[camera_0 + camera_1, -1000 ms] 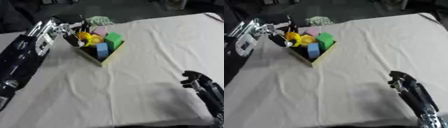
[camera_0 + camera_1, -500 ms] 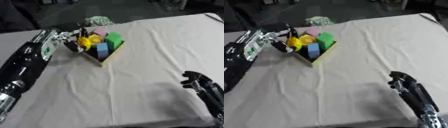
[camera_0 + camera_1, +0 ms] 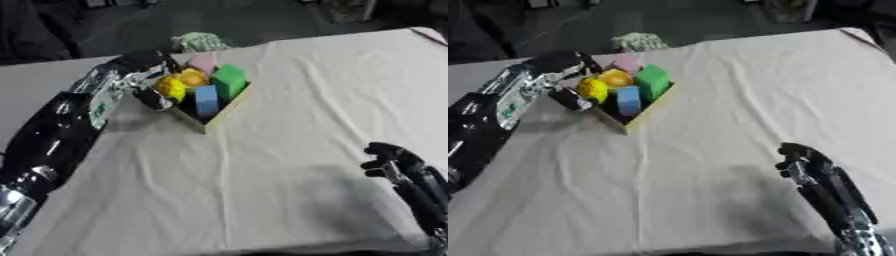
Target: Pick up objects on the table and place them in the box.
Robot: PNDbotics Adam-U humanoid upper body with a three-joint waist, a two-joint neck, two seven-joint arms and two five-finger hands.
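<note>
Four or five coloured pieces already sit in the box (image 3: 214,112): a green block (image 3: 229,80), a blue block (image 3: 206,100), a pink one (image 3: 202,62) at the far side, and yellow pieces (image 3: 175,86) at its left. My left hand (image 3: 144,77) is at the box's left edge, right against the yellow pieces. Its fingers look curled over that edge, but I cannot tell whether they grip a yellow piece or have let it go. My right hand (image 3: 802,162) rests idle at the near right of the bench (image 3: 332,100), fingers loosely curled and holding nothing.

The risk I see is on the way out. The box looks light and full, and my fingers are close against its wall, so pulling the hand off sideways could drag or tip it and spill the blocks onto the cloth. If a yellow piece is caught in the fingers, lifting would carry it out again. I judge a straight upward lift with opened fingers is the safer exit.

One pale green object (image 3: 199,41) lies beyond the box at the bench's far edge; reaching over for it could knock the stacked blocks.
</note>
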